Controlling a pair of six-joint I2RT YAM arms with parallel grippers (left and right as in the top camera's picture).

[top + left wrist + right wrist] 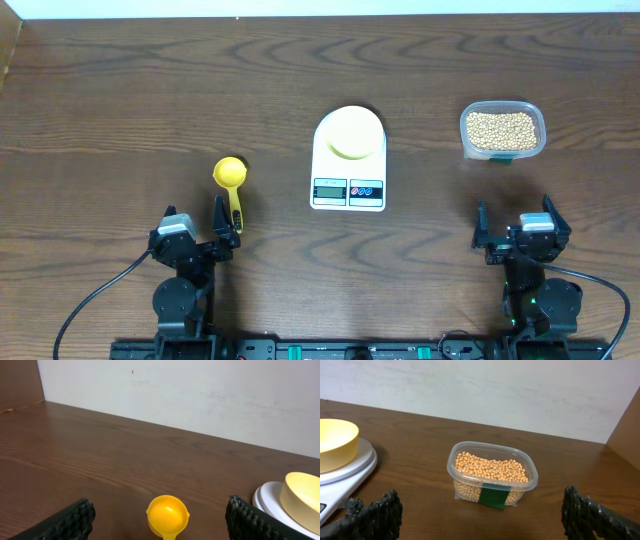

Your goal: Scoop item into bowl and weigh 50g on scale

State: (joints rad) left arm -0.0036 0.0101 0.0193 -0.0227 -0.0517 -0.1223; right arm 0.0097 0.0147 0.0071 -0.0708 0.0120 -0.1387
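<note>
The beige beans point(501, 128) fill a clear plastic container point(503, 152) at the right; they also show in the right wrist view point(490, 467). The pale cream bowl point(353, 131) stands empty on the white scale point(330, 165), and shows in the left wrist view point(303, 496) and the right wrist view point(335, 442). A yellow scoop point(230, 174) lies left of the scale, empty, handle towards the left arm. My left gripper point(196, 222) is open and empty, with the scoop point(167, 515) between and just ahead of its fingers point(160, 525). My right gripper point(515, 222) is open and empty, short of the container point(481, 515).
The dark wood table point(120, 100) carries everything. A white wall runs along its far edge point(200, 395). The container has a green label point(495, 497) on its near side. The scale's display and two buttons point(347, 190) face the arms.
</note>
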